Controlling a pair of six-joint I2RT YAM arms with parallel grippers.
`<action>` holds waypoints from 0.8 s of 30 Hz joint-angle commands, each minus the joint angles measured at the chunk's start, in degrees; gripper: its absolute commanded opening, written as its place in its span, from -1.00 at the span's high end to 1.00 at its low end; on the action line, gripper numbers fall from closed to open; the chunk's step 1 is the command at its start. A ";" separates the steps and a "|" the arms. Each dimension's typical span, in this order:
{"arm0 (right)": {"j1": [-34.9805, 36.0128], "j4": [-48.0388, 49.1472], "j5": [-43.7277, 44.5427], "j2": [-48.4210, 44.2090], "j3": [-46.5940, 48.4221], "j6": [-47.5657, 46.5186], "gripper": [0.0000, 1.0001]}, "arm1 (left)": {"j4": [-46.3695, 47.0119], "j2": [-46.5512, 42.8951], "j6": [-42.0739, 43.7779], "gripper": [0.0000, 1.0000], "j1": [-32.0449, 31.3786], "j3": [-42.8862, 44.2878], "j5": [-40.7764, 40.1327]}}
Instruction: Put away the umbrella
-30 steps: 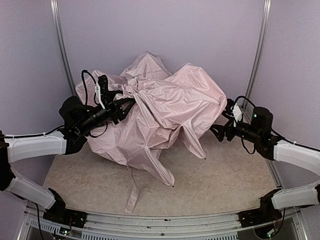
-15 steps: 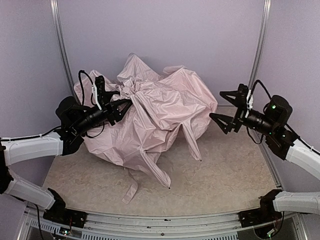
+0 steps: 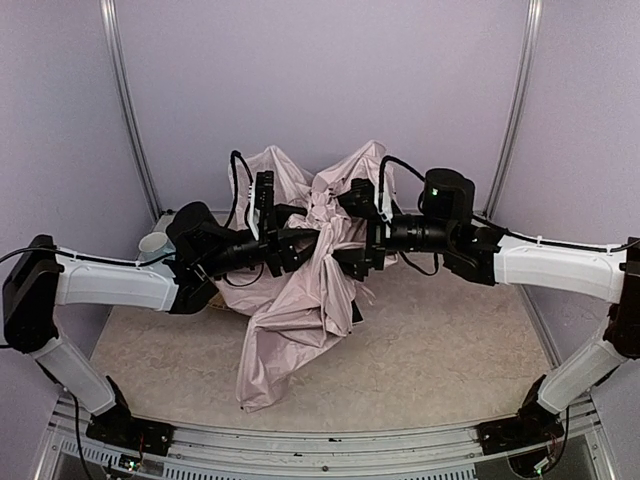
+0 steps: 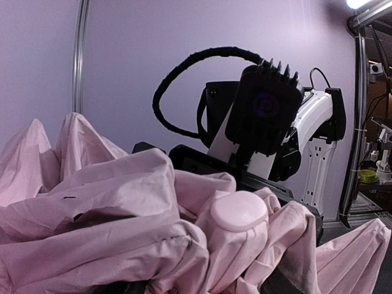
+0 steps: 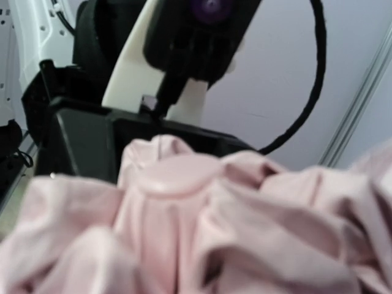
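The umbrella (image 3: 300, 310) is a bunched mass of pale pink fabric, held up between both arms and hanging down to the table. Its round pink top cap shows in the left wrist view (image 4: 239, 211) and, blurred, in the right wrist view (image 5: 177, 174). My left gripper (image 3: 298, 238) grips the gathered fabric from the left, its fingers buried in the folds. My right gripper (image 3: 352, 232) faces it from the right, jaws spread around the bundled top. The shaft and handle are hidden.
A small pale round object (image 3: 155, 243) sits on the table behind my left arm. Pale lavender walls and metal corner posts (image 3: 128, 120) close in the back and sides. The beige tabletop (image 3: 450, 360) extends forward to the near rail.
My right arm has swung from the far right to the centre, up against the umbrella top. My left gripper has moved right with the fabric. The canopy is pulled into a narrower hanging bundle.
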 commanded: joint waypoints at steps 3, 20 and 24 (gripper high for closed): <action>1.38 2.43 4.11 -0.10 -0.70 -1.53 -0.94 | 9.47 3.31 -3.92 0.88 -3.23 4.56 6.89; 1.02 -2.15 11.17 -3.46 -4.56 -1.45 0.02 | 9.26 11.79 -6.57 0.50 -6.14 9.81 7.25; 0.50 -3.84 14.22 -7.71 -7.85 -2.53 0.33 | 0.94 8.24 0.53 0.08 -5.00 7.50 -1.25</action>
